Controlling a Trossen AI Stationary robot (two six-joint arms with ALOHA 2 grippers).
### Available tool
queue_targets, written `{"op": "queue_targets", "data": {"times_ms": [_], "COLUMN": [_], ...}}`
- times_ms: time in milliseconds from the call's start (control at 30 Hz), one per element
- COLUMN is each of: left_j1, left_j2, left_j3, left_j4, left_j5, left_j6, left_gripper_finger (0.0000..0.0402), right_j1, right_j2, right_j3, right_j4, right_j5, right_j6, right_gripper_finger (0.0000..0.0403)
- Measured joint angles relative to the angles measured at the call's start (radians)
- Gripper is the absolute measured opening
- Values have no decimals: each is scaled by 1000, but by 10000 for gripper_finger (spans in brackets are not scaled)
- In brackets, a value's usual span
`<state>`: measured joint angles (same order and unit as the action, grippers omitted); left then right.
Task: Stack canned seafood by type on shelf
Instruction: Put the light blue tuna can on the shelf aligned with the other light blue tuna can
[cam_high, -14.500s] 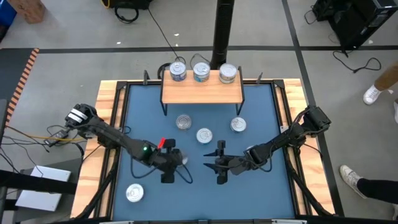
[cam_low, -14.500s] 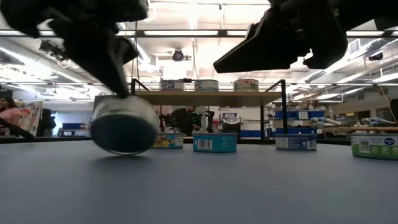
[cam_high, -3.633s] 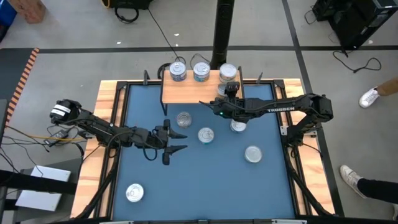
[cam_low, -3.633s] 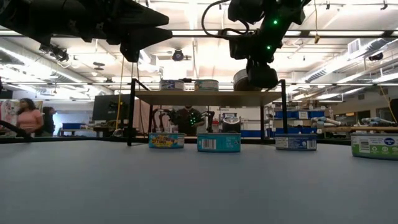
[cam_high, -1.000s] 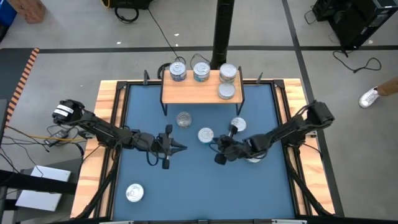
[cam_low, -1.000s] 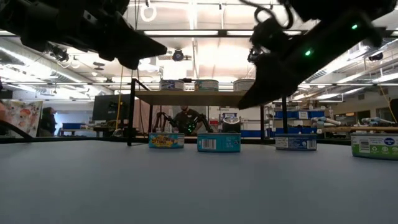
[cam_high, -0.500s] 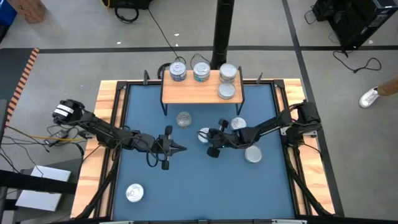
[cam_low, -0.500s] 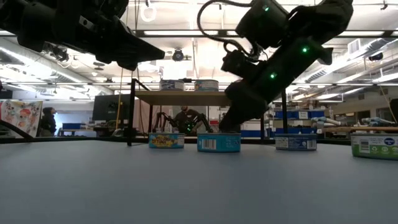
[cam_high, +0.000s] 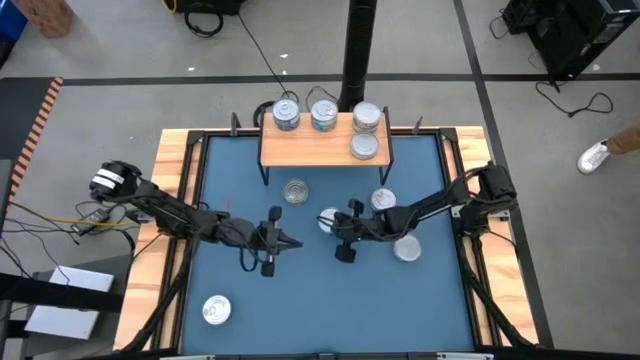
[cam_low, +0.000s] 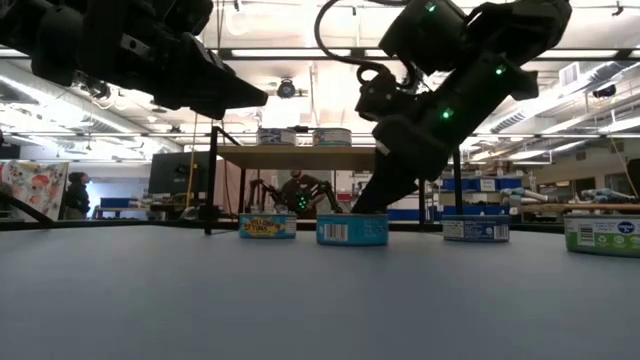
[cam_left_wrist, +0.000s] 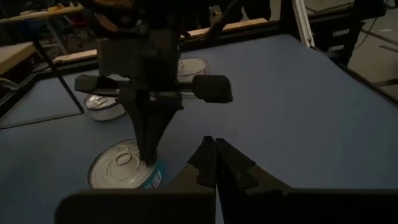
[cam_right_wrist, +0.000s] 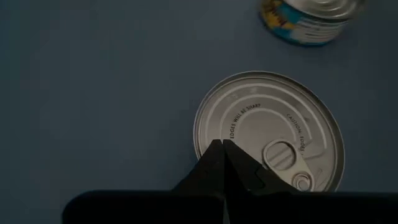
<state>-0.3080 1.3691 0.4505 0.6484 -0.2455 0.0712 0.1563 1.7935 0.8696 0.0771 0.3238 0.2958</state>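
Hovering over tin at mat centre: right gripper, fingers closed, nothing held, tips at tin's silver lid. Left gripper held above mat left of that tin, fingers pressed together, empty. Shelf located at far edge of bench; four tins seen on it, three in far row, one nearer on right. Loose tins on mat: one near shelf, one right of centre, one behind right arm, one at near left.
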Motion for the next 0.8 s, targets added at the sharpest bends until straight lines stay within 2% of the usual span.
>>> {"op": "queue_targets", "data": {"times_ms": [233, 367, 567, 800], "left_j1": [-1, -3, -3, -3], "left_j2": [14, 14, 14, 14], "left_j3": [6, 6, 6, 6], "left_j4": [8, 12, 7, 3], "left_j5": [-8, -6, -6, 20], "left_j6": [1, 3, 3, 3], "left_gripper_finger": [3, 3, 3, 3], "right_j1": [56, 72, 48, 16], "right_j2": [-2, -3, -3, -3], "right_j3": [25, 69, 82, 82], "right_j4": [-15, -29, -103, -218], "right_j5": [-35, 21, 160, 203], "right_j6": [-1, -20, -11, 95], "right_gripper_finger": [4, 4, 5, 5]}}
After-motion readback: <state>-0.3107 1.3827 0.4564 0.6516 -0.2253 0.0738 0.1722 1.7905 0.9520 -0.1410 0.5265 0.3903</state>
